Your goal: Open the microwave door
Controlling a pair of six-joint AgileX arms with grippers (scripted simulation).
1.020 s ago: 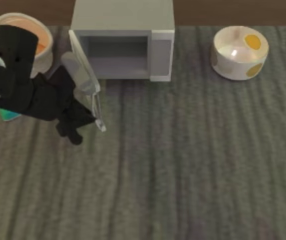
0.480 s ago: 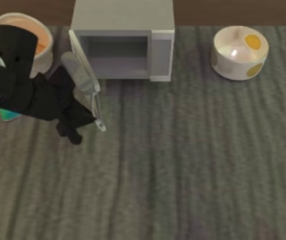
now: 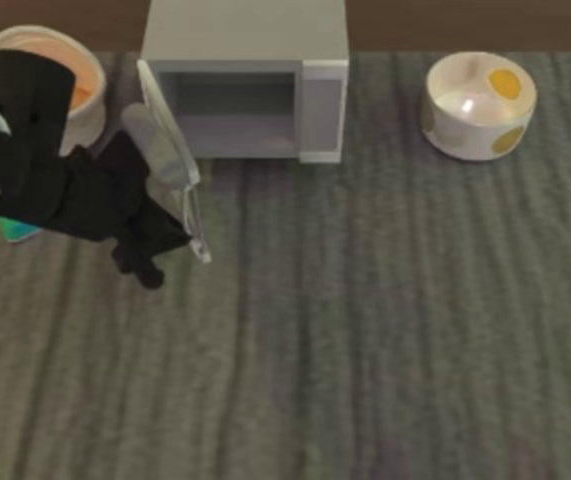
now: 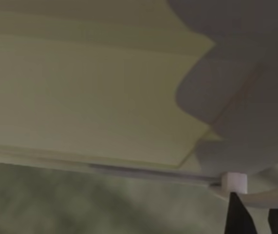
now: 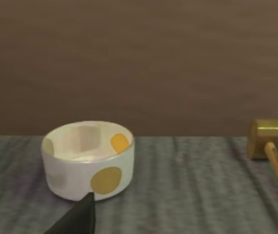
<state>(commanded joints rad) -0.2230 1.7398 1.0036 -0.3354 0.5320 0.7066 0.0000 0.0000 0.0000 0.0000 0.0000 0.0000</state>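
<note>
Big silver-grey box microwave (image 3: 245, 40) at the back of the table, open.
Its flat silver-framed door with a greyish window (image 3: 170, 160) swings out to the left, showing the inside.

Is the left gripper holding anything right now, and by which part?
The left gripper is at the free outer edge of the swung-open microwave door, at its lower corner. Whether its fingers actually clamp the edge cannot be told. The right arm holds nothing visible.

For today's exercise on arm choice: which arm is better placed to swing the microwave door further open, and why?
Left. The left gripper is at the microwave door, which stands ajar beside the microwave. The right arm is parked over the table's right side.
</note>
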